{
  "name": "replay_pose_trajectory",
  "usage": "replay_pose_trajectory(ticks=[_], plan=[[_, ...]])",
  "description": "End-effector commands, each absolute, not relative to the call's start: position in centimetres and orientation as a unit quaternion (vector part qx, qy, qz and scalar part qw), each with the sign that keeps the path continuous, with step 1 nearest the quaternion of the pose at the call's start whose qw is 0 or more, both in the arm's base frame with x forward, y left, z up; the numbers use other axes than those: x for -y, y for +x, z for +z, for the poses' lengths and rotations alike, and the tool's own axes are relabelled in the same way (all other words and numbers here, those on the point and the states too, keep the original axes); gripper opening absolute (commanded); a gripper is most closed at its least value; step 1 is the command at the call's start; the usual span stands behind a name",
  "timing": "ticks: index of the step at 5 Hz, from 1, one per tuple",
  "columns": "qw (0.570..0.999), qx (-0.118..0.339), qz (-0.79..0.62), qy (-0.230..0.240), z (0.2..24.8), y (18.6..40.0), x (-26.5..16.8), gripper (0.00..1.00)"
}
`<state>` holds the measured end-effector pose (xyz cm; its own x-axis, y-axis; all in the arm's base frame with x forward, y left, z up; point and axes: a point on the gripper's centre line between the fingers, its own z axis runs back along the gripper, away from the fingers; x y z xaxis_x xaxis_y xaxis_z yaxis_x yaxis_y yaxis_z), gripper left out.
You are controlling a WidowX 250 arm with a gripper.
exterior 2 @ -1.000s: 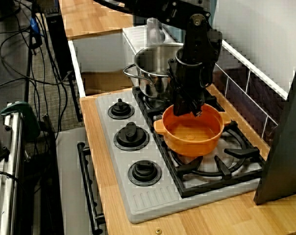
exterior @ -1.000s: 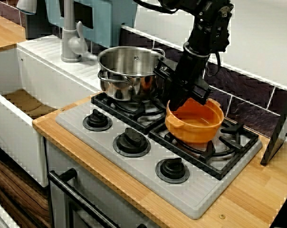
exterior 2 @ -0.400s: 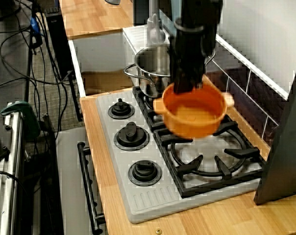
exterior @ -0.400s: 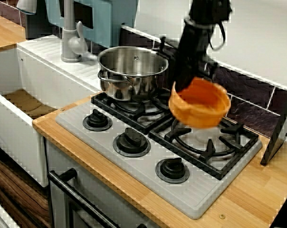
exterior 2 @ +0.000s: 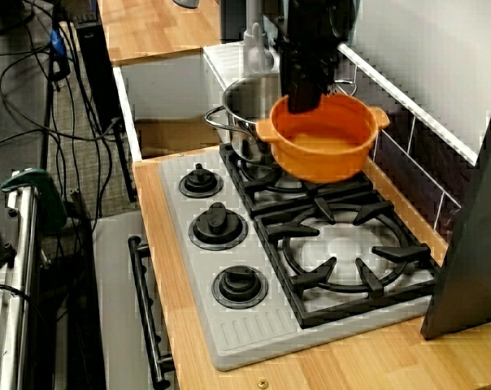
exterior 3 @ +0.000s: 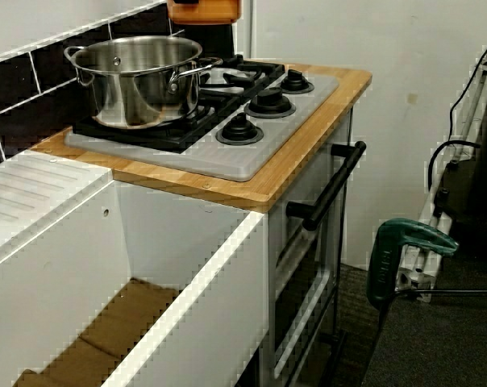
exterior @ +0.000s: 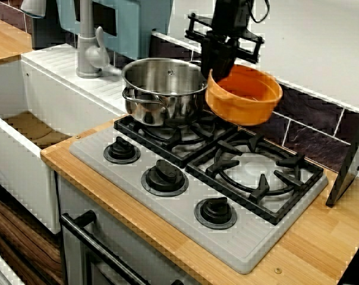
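A wooden counter [exterior: 322, 237] carries a grey gas hob [exterior: 167, 205], where a steel pot [exterior: 163, 89] stands on one burner; just beside the pot, an orange bowl [exterior: 246, 95] hangs slightly tilted in the air, clear of the black grates, its pot-side rim clamped in the robot's black gripper [exterior: 219, 71]

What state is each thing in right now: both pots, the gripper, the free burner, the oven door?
Orange round plastic pot: upright, empty, held in the air above the hob.
Black gripper: jaws shut on the orange pot's rim.
Shiny steel pot: upright, lidless, on the left grate.
Black right burner grate: bare, no flame showing.
Grey oven door: shut.
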<state>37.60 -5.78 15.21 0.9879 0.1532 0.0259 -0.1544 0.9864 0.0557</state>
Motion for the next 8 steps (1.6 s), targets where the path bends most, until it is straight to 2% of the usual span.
replay_pose_trajectory(ticks=[1,2,3,4,6,7,8], plan=[[0.991,0.073,0.111,0.007,20.7,36.6,2.3,0.0],[0.989,0.079,0.122,0.007,21.5,36.2,1.0,0.0],[0.984,0.087,0.15,0.032,21.6,36.3,-0.5,0.0],[0.978,0.089,0.184,0.04,21.2,36.4,-2.4,0.0],[0.971,0.095,0.215,0.034,21.5,36.1,-5.5,0.0],[0.971,0.098,0.199,0.083,21.6,36.8,-5.0,0.0],[0.96,0.128,0.193,0.158,22.4,37.0,-3.1,0.0]])
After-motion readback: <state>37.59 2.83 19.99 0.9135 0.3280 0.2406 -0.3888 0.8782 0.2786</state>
